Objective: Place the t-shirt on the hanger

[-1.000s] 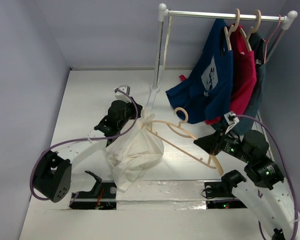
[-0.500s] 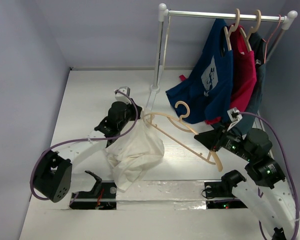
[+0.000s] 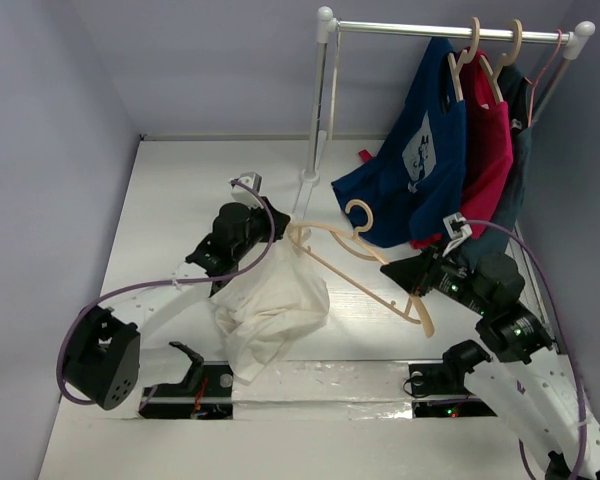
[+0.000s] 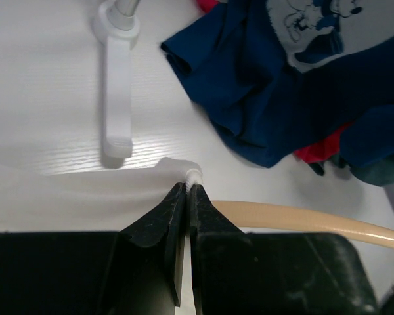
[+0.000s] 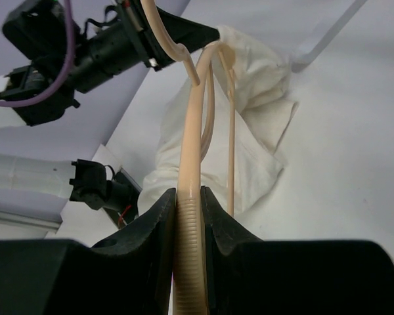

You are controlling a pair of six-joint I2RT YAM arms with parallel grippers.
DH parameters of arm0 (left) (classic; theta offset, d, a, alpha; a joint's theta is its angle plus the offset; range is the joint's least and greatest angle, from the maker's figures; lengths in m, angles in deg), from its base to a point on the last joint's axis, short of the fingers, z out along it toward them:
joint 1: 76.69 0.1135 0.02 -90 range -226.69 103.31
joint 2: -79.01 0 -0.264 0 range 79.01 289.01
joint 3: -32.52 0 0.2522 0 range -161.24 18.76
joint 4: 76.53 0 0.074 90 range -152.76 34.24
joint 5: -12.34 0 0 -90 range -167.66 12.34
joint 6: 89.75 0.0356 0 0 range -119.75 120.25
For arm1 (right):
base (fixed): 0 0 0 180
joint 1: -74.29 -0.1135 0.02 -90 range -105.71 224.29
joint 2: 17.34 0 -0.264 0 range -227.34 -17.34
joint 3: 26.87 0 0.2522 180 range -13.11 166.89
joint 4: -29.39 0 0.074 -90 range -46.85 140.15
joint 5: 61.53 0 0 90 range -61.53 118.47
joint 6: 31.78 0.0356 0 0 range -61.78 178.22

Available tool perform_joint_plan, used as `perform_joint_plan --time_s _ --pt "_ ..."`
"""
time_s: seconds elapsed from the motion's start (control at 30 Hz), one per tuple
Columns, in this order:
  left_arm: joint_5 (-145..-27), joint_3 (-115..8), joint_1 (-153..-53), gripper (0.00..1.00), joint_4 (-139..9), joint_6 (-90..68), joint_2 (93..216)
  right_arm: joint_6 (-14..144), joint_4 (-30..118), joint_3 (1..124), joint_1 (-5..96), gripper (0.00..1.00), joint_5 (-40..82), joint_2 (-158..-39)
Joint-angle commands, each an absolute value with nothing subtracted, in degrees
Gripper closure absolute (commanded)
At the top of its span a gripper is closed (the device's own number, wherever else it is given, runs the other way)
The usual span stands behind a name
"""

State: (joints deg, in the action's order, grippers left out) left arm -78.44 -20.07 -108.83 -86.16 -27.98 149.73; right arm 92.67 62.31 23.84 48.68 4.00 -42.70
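The cream-white t-shirt (image 3: 270,305) hangs bunched from my left gripper (image 3: 278,232), which is shut on a fold at its top edge (image 4: 194,176). The tan plastic hanger (image 3: 370,272) slants across the middle, hook (image 3: 359,212) upward. Its left arm tip lies against the pinched fabric, beside my left gripper (image 4: 187,190). My right gripper (image 3: 420,276) is shut on the hanger's ribbed right arm (image 5: 189,216). In the right wrist view the hanger runs from my right gripper (image 5: 188,197) toward the t-shirt (image 5: 249,131). Whether the left arm tip sits inside the shirt is hidden.
A white garment rack (image 3: 320,100) stands at the back right, its foot (image 4: 117,98) close to my left gripper. On it hang a navy printed shirt (image 3: 420,160), a red shirt (image 3: 488,160), a dark teal shirt (image 3: 515,190) and a thin pink wire hanger (image 3: 550,60).
My right gripper has moved slightly left with the hanger, bringing its hook closer to the navy shirt. My left gripper has stayed nearly still with the t-shirt.
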Motion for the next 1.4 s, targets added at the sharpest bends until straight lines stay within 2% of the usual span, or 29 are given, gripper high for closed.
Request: perform_joint_plan --time_s 0.0,0.2,0.27,0.43,0.47,0.6,0.7,0.87,0.97,1.17,1.27,1.37 --pt "-84.16 -19.38 -108.68 1.00 -90.36 -31.04 145.73 95.13 52.65 21.97 47.83 1.00 3.69 -43.35" --pt "-85.74 -18.33 -108.68 1.00 -88.69 -34.64 141.60 96.18 43.78 19.24 43.53 1.00 10.61 -45.46" --pt "-86.45 -18.24 -109.20 1.00 -88.08 -35.61 139.75 94.79 38.96 19.15 37.92 1.00 14.56 -48.35" --pt "-84.87 -18.85 -109.21 1.00 -83.88 -37.19 134.23 87.15 30.52 19.15 19.49 1.00 38.81 -56.00" --pt "-82.78 -19.12 -109.21 1.00 -82.73 -37.28 133.08 86.26 25.80 18.45 17.96 1.00 44.59 -57.40" --pt "-78.19 -19.82 -109.21 1.00 -77.89 -37.46 126.23 81.96 12.16 14.41 12.60 1.00 55.85 -61.09" --pt "-70.58 -21.05 -109.21 1.00 -73.32 -36.93 122.19 76.87 1.17 13.35 7.87 1.00 62.80 -65.48" --pt "-60.54 -25.18 -109.21 1.00 -66.55 -34.39 117.60 62.22 -17.45 16.41 -0.32 1.00 70.21 -73.14" --pt "-55.43 -29.39 -109.21 1.00 -64.09 -32.72 117.33 54.98 -22.48 19.31 -5.42 1.00 71.27 -77.88" --pt "-52.44 -34.23 -109.21 1.00 -62.85 -29.81 118.12 33.92 -44.60 19.67 -19.03 1.00 81.63 -84.04" --pt "-52.35 -34.24 -109.21 1.00 -63.03 -29.64 117.25 24.50 -55.17 21.07 -21.33 1.00 88.30 -89.91" --pt "-51.47 -33.63 -109.21 1.00 -62.85 -29.72 116.63 26.56 -55.20 21.26 -21.34 1.00 87.89 -91.69"
